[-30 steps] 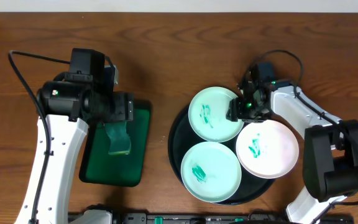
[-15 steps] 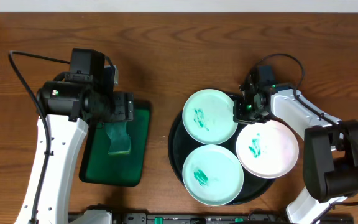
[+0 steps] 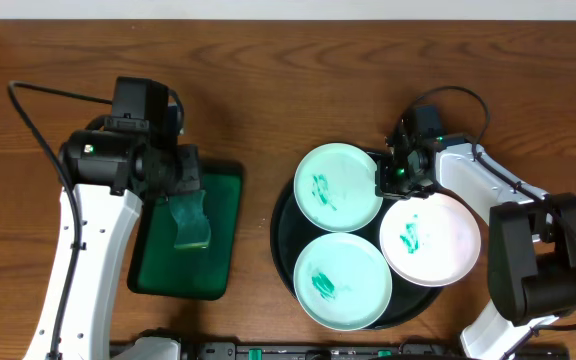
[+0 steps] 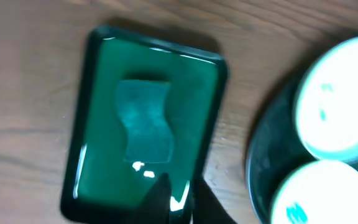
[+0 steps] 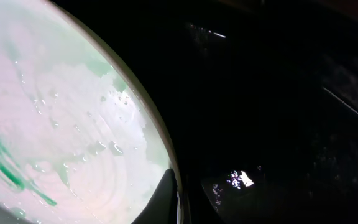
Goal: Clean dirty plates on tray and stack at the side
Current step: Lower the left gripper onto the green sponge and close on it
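Observation:
Three dirty plates lie on the black tray [image 3: 280, 236], all with teal smears: one at the upper left [image 3: 338, 187], one at the front [image 3: 340, 278], one at the right [image 3: 430, 240]. My right gripper [image 3: 389, 175] is shut on the right rim of the upper-left plate [image 5: 61, 124]. One finger [image 5: 163, 199] lies over the plate's wet face and the other is lost in the dark of the tray [image 5: 278, 93]. My left gripper [image 4: 182, 202] hangs shut above the far end of a green tray [image 4: 79, 155] with nothing in it.
A pale teal sponge [image 4: 145, 124] lies in the middle of the green rectangular tray [image 3: 230, 190], nearer to me than my left fingers. Bare wood tabletop [image 3: 258, 90] runs between and behind the two trays. The right arm's cable [image 3: 468, 95] loops above the black tray.
My left gripper has gone from open to shut over the green tray. My right gripper closed on the upper-left plate's rim, and that plate slid slightly left on the black tray.

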`<act>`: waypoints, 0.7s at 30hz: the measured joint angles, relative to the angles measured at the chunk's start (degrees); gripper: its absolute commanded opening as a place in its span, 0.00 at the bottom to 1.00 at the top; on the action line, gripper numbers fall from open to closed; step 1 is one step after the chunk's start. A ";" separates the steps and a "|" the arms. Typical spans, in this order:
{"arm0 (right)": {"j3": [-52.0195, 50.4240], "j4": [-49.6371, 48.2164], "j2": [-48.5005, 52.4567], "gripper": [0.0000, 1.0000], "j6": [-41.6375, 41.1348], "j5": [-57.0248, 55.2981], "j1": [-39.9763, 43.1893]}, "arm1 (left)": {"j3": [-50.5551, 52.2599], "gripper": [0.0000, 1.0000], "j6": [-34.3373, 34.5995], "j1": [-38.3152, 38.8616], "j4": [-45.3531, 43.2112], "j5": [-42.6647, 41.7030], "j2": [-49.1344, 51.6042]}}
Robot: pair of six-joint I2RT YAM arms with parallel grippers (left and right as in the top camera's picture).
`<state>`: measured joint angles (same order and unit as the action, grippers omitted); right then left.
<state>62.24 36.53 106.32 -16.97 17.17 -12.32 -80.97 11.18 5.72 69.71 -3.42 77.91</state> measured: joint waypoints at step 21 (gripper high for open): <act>0.00 0.35 0.00 0.02 0.00 -0.20 0.02 | 14.32 0.82 2.10 -1.55 -11.58 5.03 19.23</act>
<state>62.24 36.88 106.32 -16.97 16.97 -12.29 -66.65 13.28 4.16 58.13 1.61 97.14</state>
